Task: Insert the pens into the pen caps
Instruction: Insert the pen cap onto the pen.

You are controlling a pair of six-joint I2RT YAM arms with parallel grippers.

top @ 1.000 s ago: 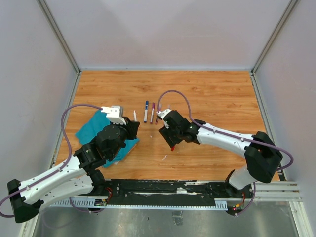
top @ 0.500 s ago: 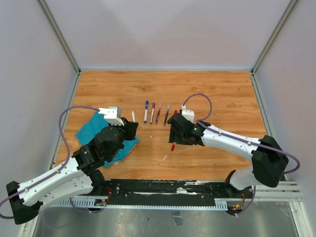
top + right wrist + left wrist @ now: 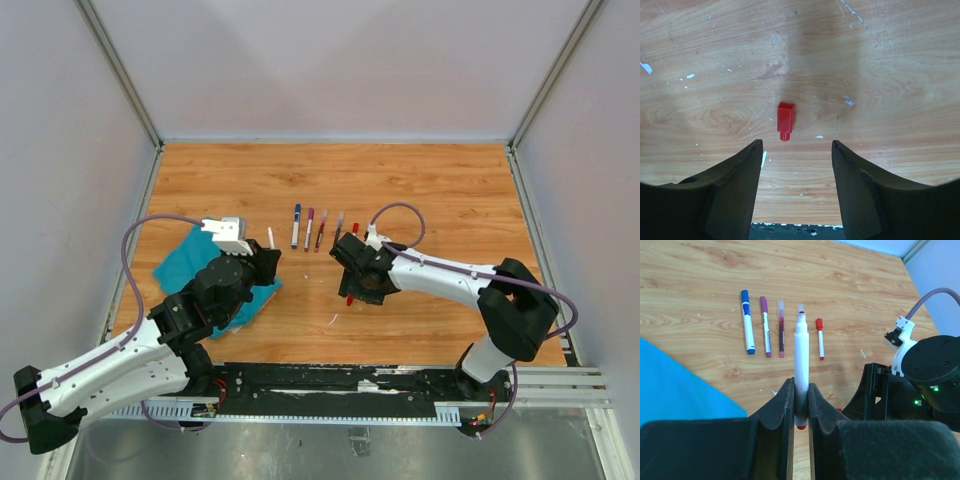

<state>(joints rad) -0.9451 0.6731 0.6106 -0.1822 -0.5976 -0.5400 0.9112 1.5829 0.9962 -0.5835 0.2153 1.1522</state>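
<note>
Presently recording the left gripper point(image 3: 800, 390) pressed together on a white pen point(image 3: 800, 347), pinching its lower barrel and holding it roughly upright with the uncapped reddish tip pointing away from the fingers. Placing this pen above the near-left part of the table point(image 3: 430, 190), beside the teal cloth point(image 3: 185, 265).

Noting the right gripper point(image 3: 796, 146) spread wide and gripping nothing, hovering low over a red cap point(image 3: 785, 120). Finding that cap lying alone on the wood, in line with the gap between the fingers and touching neither, as far as the wrist view is showing.

Counting five further pens laid side by side past both arms: a blue-capped pen point(image 3: 747, 321), a purple-capped pen point(image 3: 765, 326), a pale-capped pen point(image 3: 781, 329), a red-capped pen point(image 3: 819, 337), and one more between the last two, mostly hidden behind the held pen in the left wrist view. Judging all five as already closed, though not confirming how firmly the caps are seated.

Assessing the task as nearly complete: one pen and one cap outstanding. Judging the step in hand as closing on the red cap, with lifting it, aligning its open end with the held tip and pressing the two together not yet done.
</note>
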